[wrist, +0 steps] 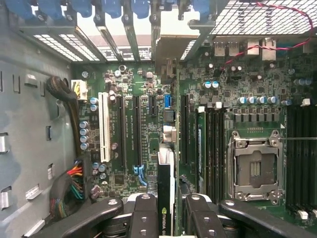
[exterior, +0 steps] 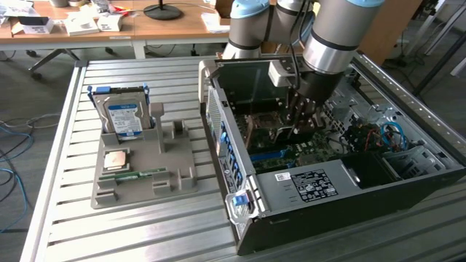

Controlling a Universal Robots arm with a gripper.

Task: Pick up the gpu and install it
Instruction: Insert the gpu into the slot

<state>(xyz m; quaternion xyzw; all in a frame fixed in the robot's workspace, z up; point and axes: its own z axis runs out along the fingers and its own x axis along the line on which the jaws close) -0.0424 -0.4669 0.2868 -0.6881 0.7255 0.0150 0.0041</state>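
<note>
I am looking at the slatted desk (exterior: 145, 234), where the open computer case (exterior: 342, 232) is lying, and the arm is reaching into it. Inside, the motherboard (wrist: 151, 148) is facing the wrist camera. The gpu (wrist: 166, 198) is hanging edge-on just above it, and the fingers (wrist: 143, 215) are clamping it from both sides.

I am judging the risks so. If the card is sitting a little beside one of the long black slots (wrist: 134, 129), its edge is going to strike the board or the small capacitors (wrist: 85, 131) instead of seating. Its bracket may also be catching on the rear slot frame (wrist: 129, 34). In such a narrow grip, a tilted card could be slipping under pressure.
</note>
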